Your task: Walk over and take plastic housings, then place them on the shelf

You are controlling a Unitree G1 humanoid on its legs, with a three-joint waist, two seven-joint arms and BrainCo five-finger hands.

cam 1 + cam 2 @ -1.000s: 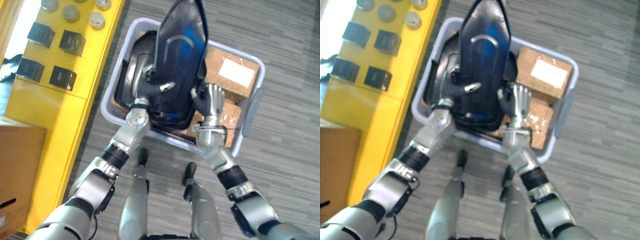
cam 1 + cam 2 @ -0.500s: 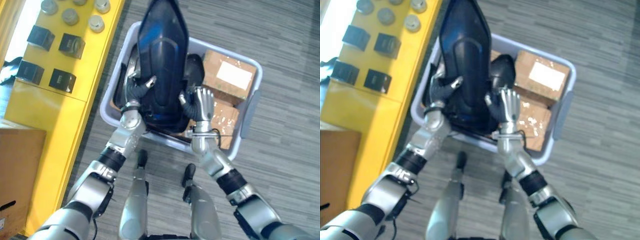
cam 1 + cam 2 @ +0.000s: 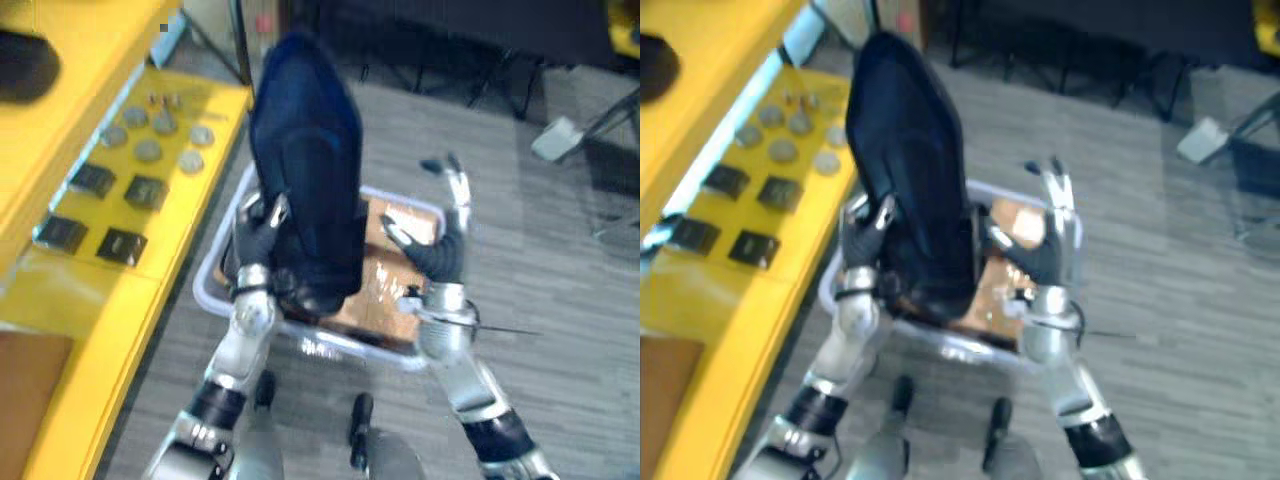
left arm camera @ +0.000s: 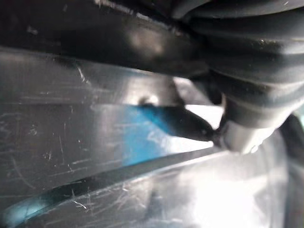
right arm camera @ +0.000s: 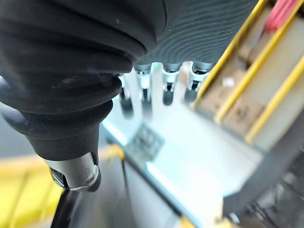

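Observation:
A big dark glossy plastic housing [image 3: 308, 190] stands upright above a pale grey bin [image 3: 345, 348]. My left hand [image 3: 260, 228] is curled round the housing's left edge, and its wrist view has the scratched shiny housing [image 4: 95, 133] right against it. Clear of the housing on its right, my right hand [image 3: 445, 245] is open with its fingers [image 5: 164, 83] straight and its thumb spread. The housing hides the bin's left half.
Brown cardboard boxes [image 3: 388, 275] lie in the bin's right half. A yellow shelf [image 3: 90, 290] runs along the left with dark cubes [image 3: 92, 180] and round metal pieces [image 3: 148, 150] on it. Dark furniture legs [image 3: 500, 70] stand at the back on the grey floor.
The camera has tipped up, shifting the whole picture. My right hand has opened and come off the housing. The left hand has lifted the housing higher above the bin.

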